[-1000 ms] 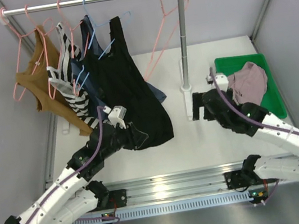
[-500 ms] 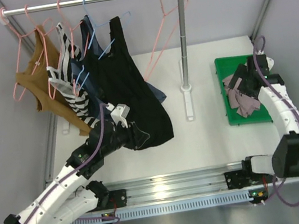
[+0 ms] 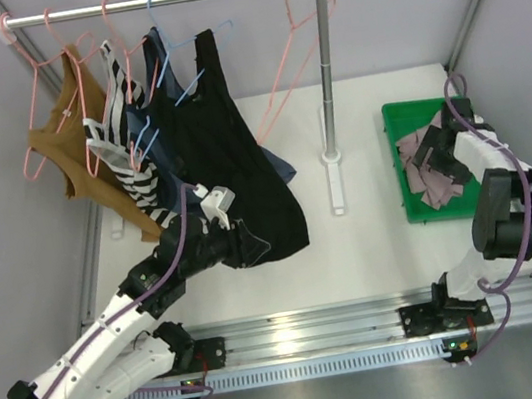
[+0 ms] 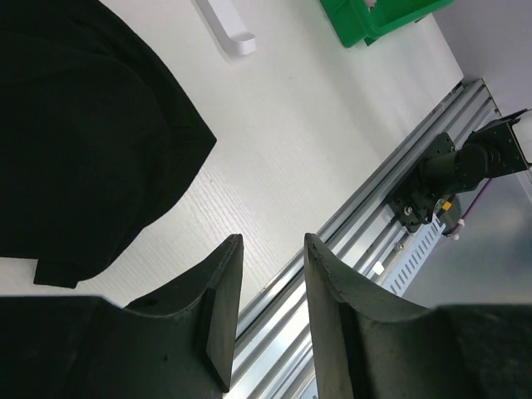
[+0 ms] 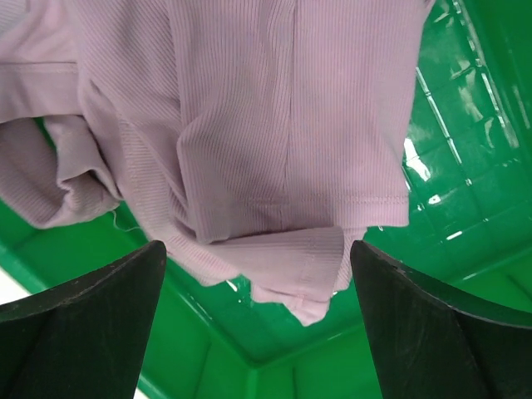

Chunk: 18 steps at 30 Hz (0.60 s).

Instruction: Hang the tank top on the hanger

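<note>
From the top external view, the green bin [image 3: 396,171] serves as the landmark. The tank top [image 3: 423,178] lies crumpled inside it, its heap running roughly along the bin's long side, from the arm bases toward the far wall. The right gripper [image 3: 437,148] hangs directly over the bin, above the garment, so the right arm is plainly the nearer one. The left gripper [image 3: 252,248] is well to the left of the bin, at the hem of a black tank top [image 3: 229,155]. The empty salmon-pink hanger [image 3: 290,64] hangs from the rail [image 3: 154,2], left of the bin and farther back. In the left wrist view, the bin [image 4: 374,21] shows only as a far corner. The left gripper [image 4: 270,291] has its jaws a narrow gap apart with nothing between them, and the black top [image 4: 83,125] lies beside them. In the right wrist view, the right gripper [image 5: 256,249] is spread wide and grips nothing. The tank top [image 5: 249,125] lies straight ahead of it on the bin floor [image 5: 465,125], with a stitched hem edge running crosswise between the two fingers [image 5: 83,324]. A folded band at the upper left may be a strap, though I cannot tell which way the shoulders point. Judging from this, a straight descent and pinch on that hem looks like the move to come.
</note>
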Tool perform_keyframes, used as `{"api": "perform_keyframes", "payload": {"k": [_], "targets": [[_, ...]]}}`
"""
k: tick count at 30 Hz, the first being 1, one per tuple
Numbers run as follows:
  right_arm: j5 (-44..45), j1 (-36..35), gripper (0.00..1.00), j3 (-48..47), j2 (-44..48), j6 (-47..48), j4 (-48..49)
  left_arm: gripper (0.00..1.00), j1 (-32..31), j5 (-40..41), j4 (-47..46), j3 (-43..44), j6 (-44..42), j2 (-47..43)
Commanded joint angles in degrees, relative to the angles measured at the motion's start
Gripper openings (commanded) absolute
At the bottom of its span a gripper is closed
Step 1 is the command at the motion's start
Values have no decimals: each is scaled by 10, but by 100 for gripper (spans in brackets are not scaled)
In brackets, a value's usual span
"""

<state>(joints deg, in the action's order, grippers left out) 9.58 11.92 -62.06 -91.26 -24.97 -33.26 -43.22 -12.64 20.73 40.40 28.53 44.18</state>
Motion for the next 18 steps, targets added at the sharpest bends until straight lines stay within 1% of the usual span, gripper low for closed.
{"api": "perform_keyframes", "payload": {"k": [1, 4, 5, 6, 7, 8, 9, 11, 12, 14, 15, 17, 18], "targets": [[-4, 4, 91, -24, -22, 10, 29, 41, -2, -9, -10, 20, -3, 2], [-8, 4, 90, -17, -34, 11, 39, 41, -2, -7, -10, 19, -2, 2], [-14, 4, 89, -17, -37, 11, 42, 41, -2, -7, -10, 18, -1, 1], [-16, 4, 84, -17, -43, 12, 43, 41, -2, -6, -10, 18, 0, 2], [-16, 4, 84, -17, -44, 12, 43, 41, -2, -6, -10, 17, 0, 2], [-13, 4, 81, -17, -46, 12, 43, 41, -2, -6, -10, 17, 1, 3], [-13, 4, 73, -19, -48, 16, 42, 41, -2, -5, -10, 17, 2, 2], [-10, 4, 63, -23, -50, 18, 36, 41, -2, -2, -10, 16, 4, 3], [-9, 4, 46, -29, -49, 19, 34, 41, -2, -2, -10, 16, 5, 4], [-5, 4, 27, -37, -45, 19, 21, 41, -2, -1, -10, 16, 6, 4], [-4, 4, 11, -45, -38, 20, 15, 41, -3, 0, -10, 16, 6, 4], [-9, 4, 1, -57, -22, 19, 0, 41, -2, 2, -10, 17, 6, 4], [-11, 4, 0, -74, -6, 22, -9, 41, -2, 4, -8, 17, 6, 3]]}}
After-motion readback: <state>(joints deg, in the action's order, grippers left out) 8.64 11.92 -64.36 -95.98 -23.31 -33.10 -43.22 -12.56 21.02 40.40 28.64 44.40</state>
